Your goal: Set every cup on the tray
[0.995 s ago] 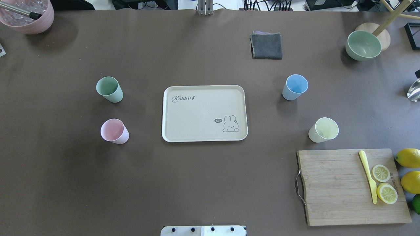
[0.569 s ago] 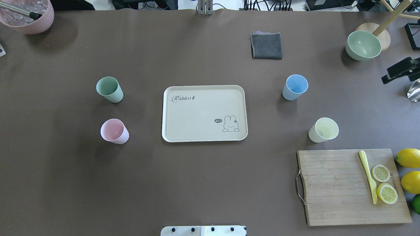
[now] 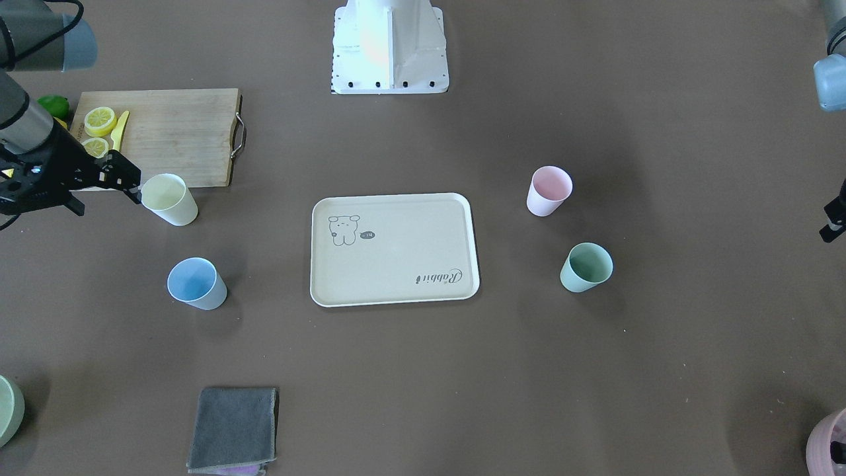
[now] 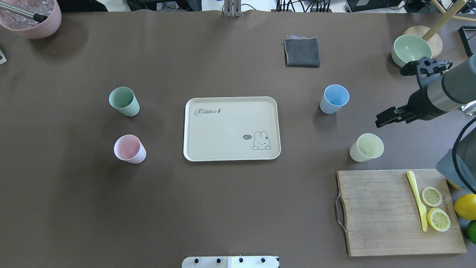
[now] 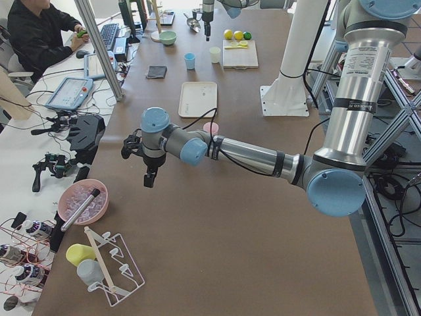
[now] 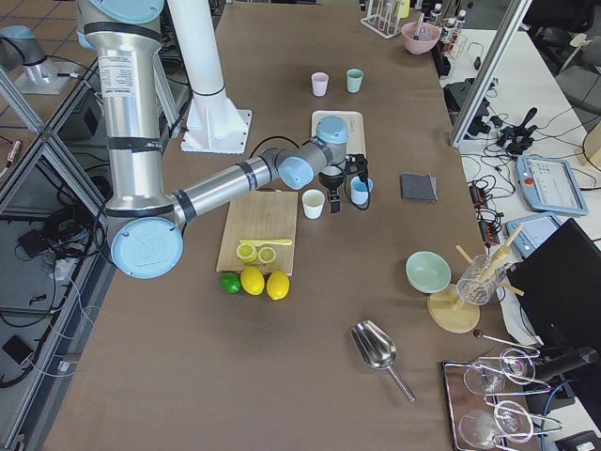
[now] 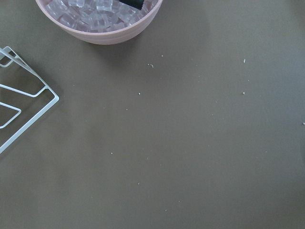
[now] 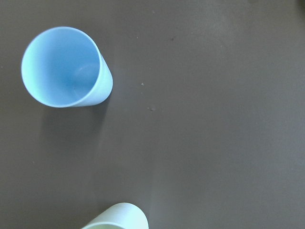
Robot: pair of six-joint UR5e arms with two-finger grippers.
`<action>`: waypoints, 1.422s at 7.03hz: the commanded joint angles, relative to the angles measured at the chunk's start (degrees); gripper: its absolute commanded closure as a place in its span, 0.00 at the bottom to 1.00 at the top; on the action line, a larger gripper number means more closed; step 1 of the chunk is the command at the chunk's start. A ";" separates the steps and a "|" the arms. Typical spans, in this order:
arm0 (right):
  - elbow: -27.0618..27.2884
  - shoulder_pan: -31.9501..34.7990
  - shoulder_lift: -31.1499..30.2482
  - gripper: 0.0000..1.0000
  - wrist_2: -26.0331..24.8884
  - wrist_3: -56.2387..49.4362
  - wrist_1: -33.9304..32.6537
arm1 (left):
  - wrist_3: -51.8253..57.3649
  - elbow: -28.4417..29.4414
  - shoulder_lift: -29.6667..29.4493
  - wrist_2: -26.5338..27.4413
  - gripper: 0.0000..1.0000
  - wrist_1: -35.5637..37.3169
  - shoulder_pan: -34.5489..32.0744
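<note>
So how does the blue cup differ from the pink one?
The blue cup is light blue, the pink cup pale pink. The blue cup stands on the tray's right, farther from the robot's base; the pink cup on its left, nearer. The right arm's pincer hovers by the pale yellow cup next to the blue cup, none by the pink cup. Both stand upright and empty on the table, same shape.

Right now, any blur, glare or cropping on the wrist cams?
Right wrist view: mostly sharp, no glare, blue cup casts a soft shadow, pale yellow cup cropped at the bottom edge. Left wrist view: sharp, even light, pink bowl cropped at the top.
</note>
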 commanded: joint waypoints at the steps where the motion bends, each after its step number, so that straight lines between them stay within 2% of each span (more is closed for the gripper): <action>1: -2.54 -3.82 -0.46 0.00 -1.52 6.36 5.34 | -0.23 -0.03 -0.17 0.75 0.02 0.13 0.05; 4: -2.36 -5.77 -1.42 0.00 -1.43 6.40 5.62 | -0.23 0.15 -0.26 0.40 0.02 0.39 0.05; 5: -2.27 -5.86 -1.69 0.04 -1.52 6.14 5.71 | -0.32 0.06 -0.26 0.40 0.02 0.39 0.05; 6: -2.27 -5.77 -1.77 0.41 -1.61 6.14 6.58 | -0.32 0.06 -0.26 0.31 0.03 0.48 0.05; 7: -2.10 -5.77 -1.78 0.96 -1.69 5.96 7.02 | -0.32 0.06 -0.26 0.39 0.03 0.48 0.05; 8: -2.10 -5.77 -1.86 1.00 -2.30 5.96 7.55 | -0.32 0.15 -0.26 0.40 0.03 0.48 0.05; 10: -2.10 -5.86 -2.39 1.00 -2.66 6.13 8.43 | -0.32 0.15 -0.17 0.40 0.03 0.48 0.05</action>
